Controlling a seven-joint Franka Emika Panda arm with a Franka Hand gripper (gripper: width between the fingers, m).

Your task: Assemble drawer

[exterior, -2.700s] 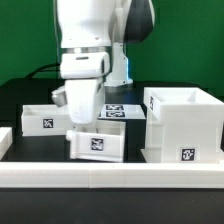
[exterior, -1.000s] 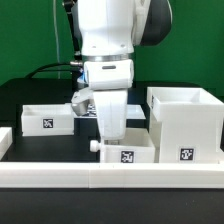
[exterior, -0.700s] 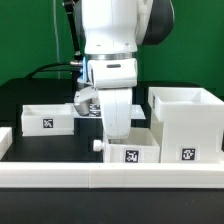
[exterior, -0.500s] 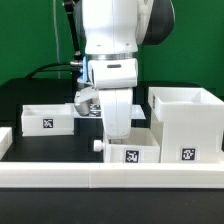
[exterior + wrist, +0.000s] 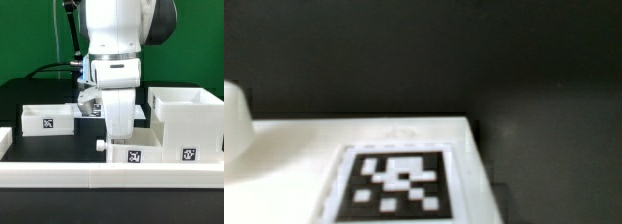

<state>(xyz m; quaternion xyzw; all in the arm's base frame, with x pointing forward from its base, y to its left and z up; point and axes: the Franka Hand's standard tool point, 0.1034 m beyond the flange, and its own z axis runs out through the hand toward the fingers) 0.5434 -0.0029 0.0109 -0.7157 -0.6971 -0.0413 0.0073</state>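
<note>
Nothing seems assembled yet: one tray [image 5: 133, 154] sits just beside the casing [image 5: 185, 122] with the tool [image 5: 121, 130] down at it, grip impossible to tell, the other tray [image 5: 45, 118] well apart on the tabletop [image 5: 55, 143].

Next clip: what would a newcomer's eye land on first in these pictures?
The big white arm fills the middle of the exterior view, its tool down at a small knobbed tray close beside the tall box casing on the exterior view's right. A second tray sits apart on that view's left. The wrist view is mostly a dark surface, with one black-and-white tag, seen close up on a white surface.
</note>
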